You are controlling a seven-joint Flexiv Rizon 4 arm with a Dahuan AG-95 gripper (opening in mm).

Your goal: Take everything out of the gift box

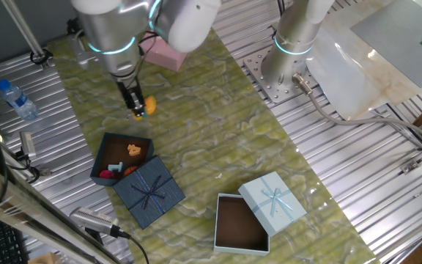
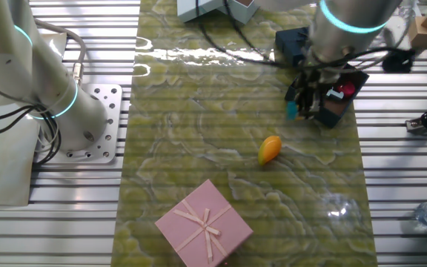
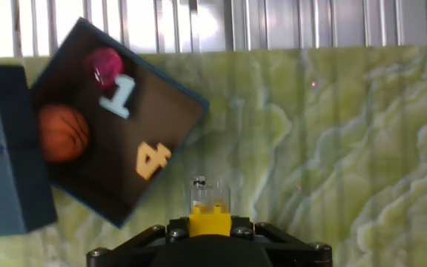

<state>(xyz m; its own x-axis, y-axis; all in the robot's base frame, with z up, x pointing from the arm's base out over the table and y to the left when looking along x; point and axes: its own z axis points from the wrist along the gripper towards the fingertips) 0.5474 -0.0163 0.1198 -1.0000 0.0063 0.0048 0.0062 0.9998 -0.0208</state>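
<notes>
Fingers of the gripper (image 1: 135,106) pinch a small yellow block with a clear top (image 3: 209,202), held above the green marbled mat (image 1: 218,139), beside the gift box (image 1: 107,163). That box is square, dark navy with a dark inside, sitting cornerwise to the mat's edges. Its matching lid (image 1: 149,192), tied with a thin ribbon bow, leans against the box's near corner. Inside lie an orange ball (image 3: 61,132), a pink piece (image 3: 104,62), a pale blue figure 1 (image 3: 119,96) and a yellow figure 4 (image 3: 152,159). An orange-yellow oval toy (image 2: 269,149) lies on the mat, well apart from the box, its long axis slanted across the mat's stripes.
</notes>
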